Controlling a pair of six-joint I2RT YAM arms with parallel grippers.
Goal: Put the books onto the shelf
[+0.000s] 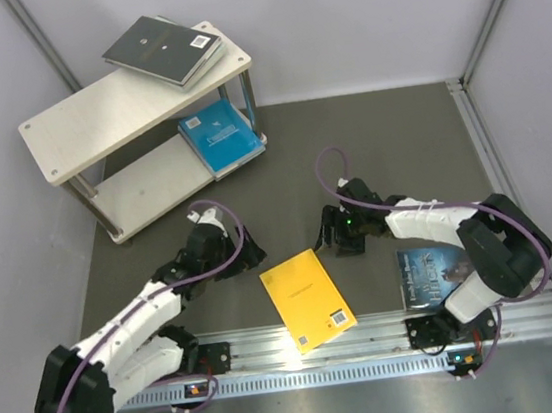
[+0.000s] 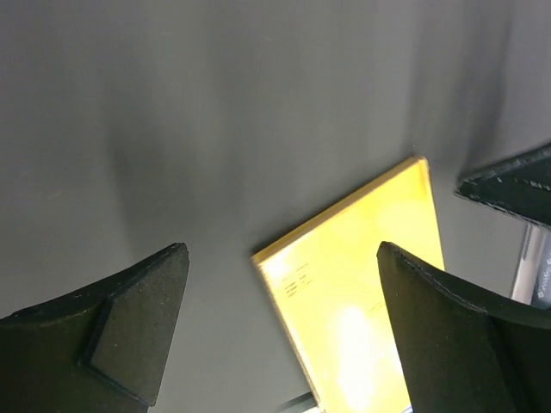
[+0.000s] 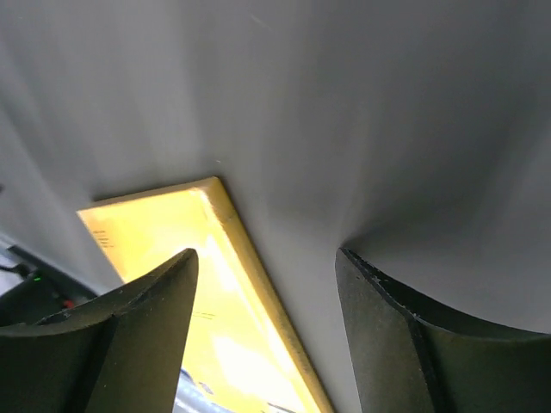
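A yellow book (image 1: 309,298) lies flat on the dark table between the two arms. My left gripper (image 1: 252,257) hovers open just left of the book's far corner; in the left wrist view the yellow book (image 2: 362,284) lies partly between my open left gripper (image 2: 282,249). My right gripper (image 1: 325,239) is open off the far right corner, and in its wrist view the right gripper (image 3: 267,254) straddles the long edge of the yellow book (image 3: 172,232). Nothing is held. The shelf (image 1: 74,120) stands far left with dark books (image 1: 164,49) on top and blue books (image 1: 219,138) below.
A dark blue book (image 1: 433,273) lies partly under the right arm. An aluminium rail (image 1: 373,341) runs along the near edge. Grey walls close in the table. The right gripper's dark body (image 2: 516,185) shows at the left wrist view's right edge.
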